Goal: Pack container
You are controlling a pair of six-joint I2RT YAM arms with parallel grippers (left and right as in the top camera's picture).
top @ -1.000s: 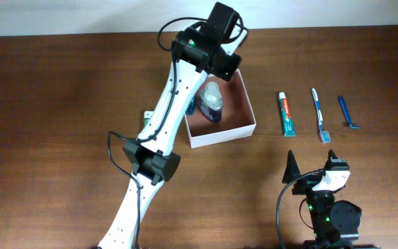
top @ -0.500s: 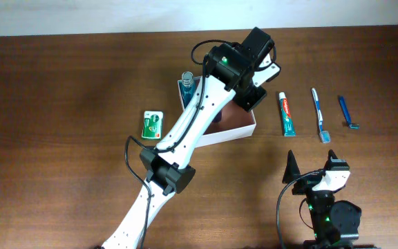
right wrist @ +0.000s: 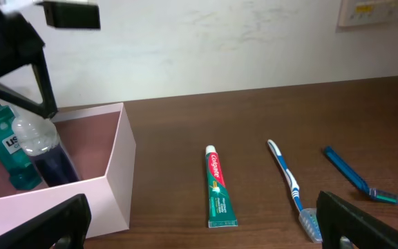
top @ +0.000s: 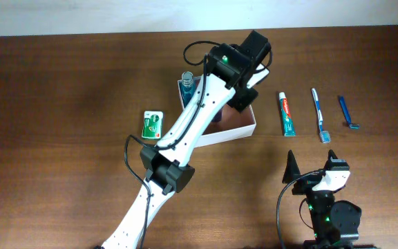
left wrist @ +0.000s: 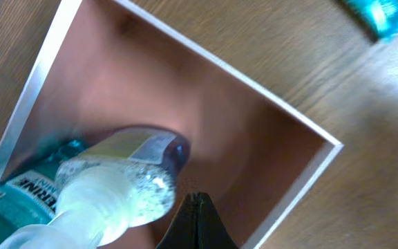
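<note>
About 2 of 6 toiletries in, judging by the present layout. Standing in the container (top: 237,131), toward the far edge of the worktop (top: 61,173) near its middle: a teal mouthwash bottle (top: 186,85) in the far-left corner and, touching it, a dark bottle with a clear cap (right wrist: 43,142). Lying outside, in a row between the container and the right edge: toothpaste tube (top: 287,114), toothbrush (top: 319,115), blue razor (top: 347,112), none touching another. Lying near the container's left wall, on the bare wood: a small green packet (top: 153,125). Hovering above the container's open inside, over its right half: left fingers (left wrist: 185,232), apparently pressed together with nothing between them, though only their tips show. Parked close to the near edge, right of centre, well apart from everything: right fingers (right wrist: 61,221), spread wide and empty. Leaves 4 items to bring over, probably; plenty of bare floor in the container for the flat ones.
</note>
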